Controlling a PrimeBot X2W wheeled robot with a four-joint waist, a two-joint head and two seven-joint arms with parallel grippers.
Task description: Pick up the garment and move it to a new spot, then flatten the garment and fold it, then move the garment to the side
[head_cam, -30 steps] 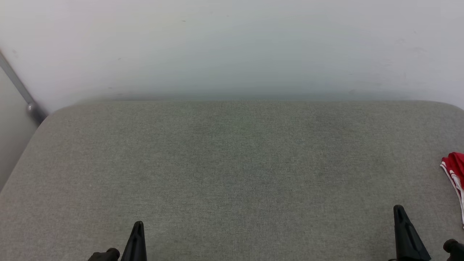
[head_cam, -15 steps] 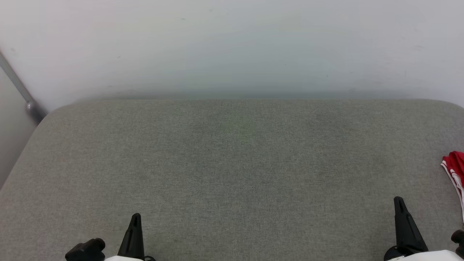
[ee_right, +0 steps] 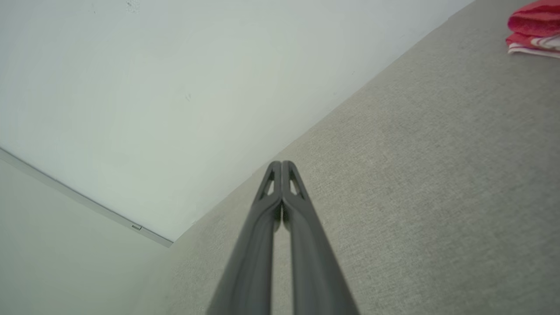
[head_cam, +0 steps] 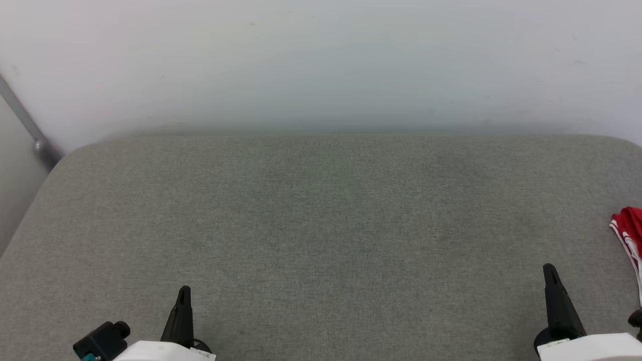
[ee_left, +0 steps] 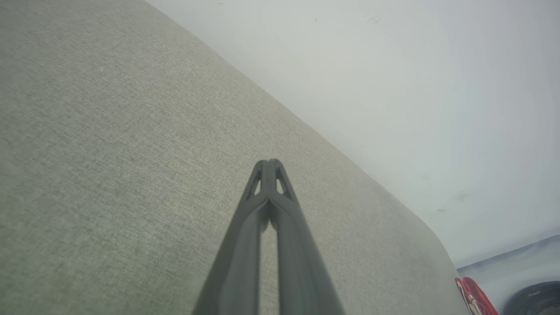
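Both the left jaws and the right jaws are clenched tight, tips touching, with nothing between them, over a grey woven-fabric padded surface [head_cam: 321, 225]. Farther out, toward that surface's right side and apart from the right jaws, lies the bright red jersey-style garment [head_cam: 631, 225] with red-and-white stripe trim, in layers. Behind rises a pale plain wall [head_cam: 321, 65].
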